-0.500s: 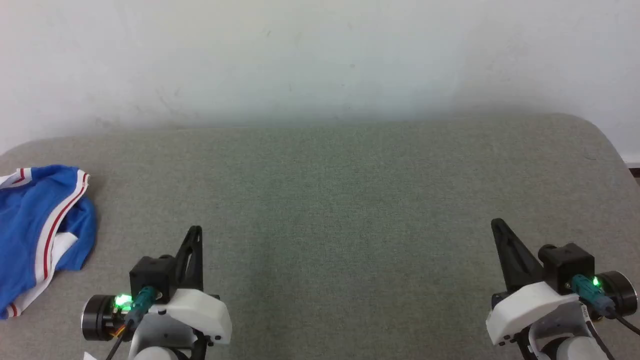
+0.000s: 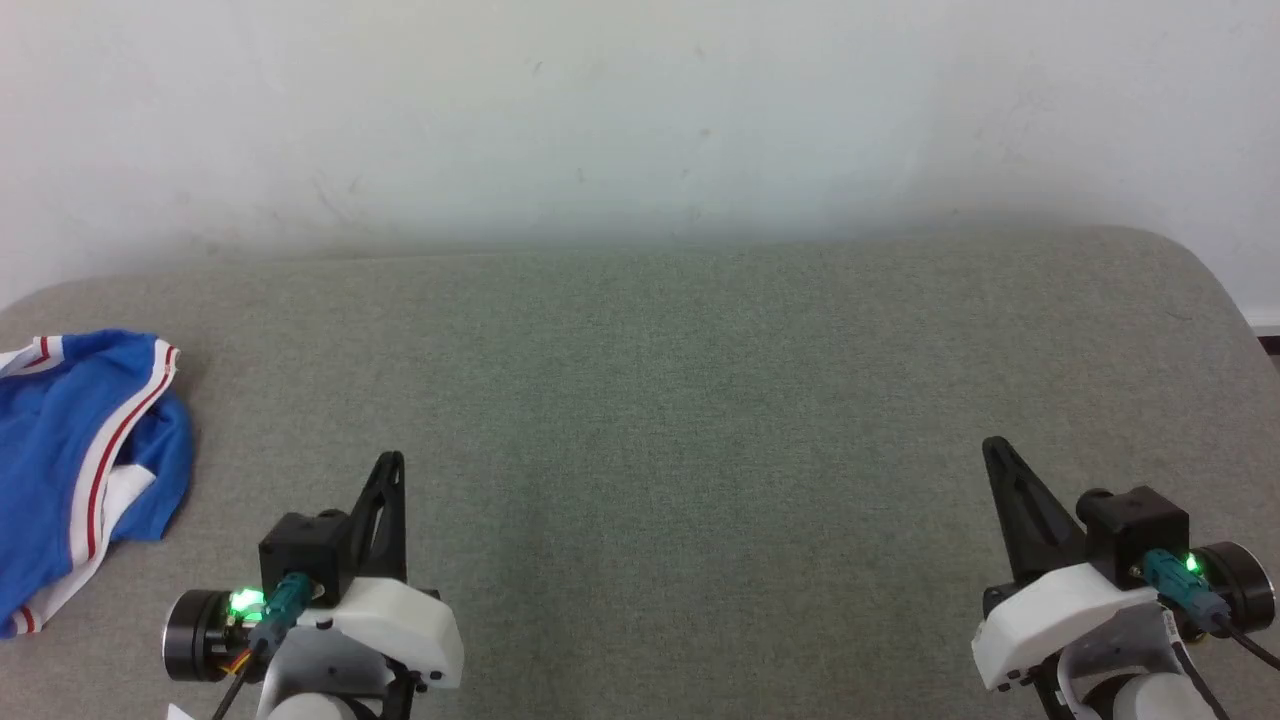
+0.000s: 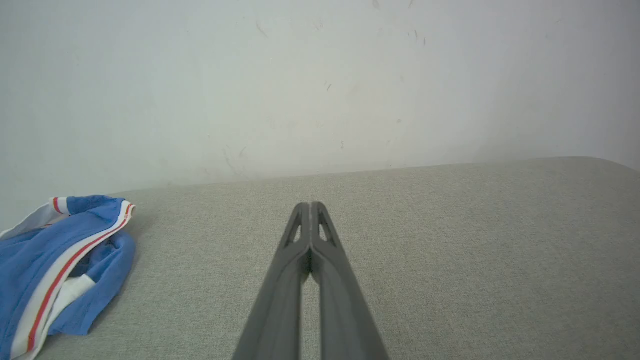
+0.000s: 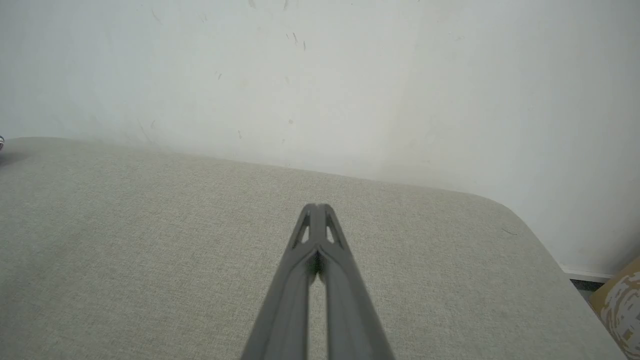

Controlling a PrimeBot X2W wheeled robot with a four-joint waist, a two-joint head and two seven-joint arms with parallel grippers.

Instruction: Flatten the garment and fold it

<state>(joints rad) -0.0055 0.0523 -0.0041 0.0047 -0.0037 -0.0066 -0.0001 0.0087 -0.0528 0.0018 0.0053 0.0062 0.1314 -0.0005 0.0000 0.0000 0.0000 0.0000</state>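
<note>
Since the bright blue cloth shirt [image 2: 60,460] with red-and-white stripes lies bunched on the grey worktop [image 2: 640,380], nothing is done yet; the left tool [image 2: 392,462] and right tool [image 2: 993,447] are closed, empty.

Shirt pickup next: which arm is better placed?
Left. The shirt lies crumpled at the left edge of the grey surface, close beside the left pincer. The right pincer is far across on the other side. Both are shut and empty.
</note>
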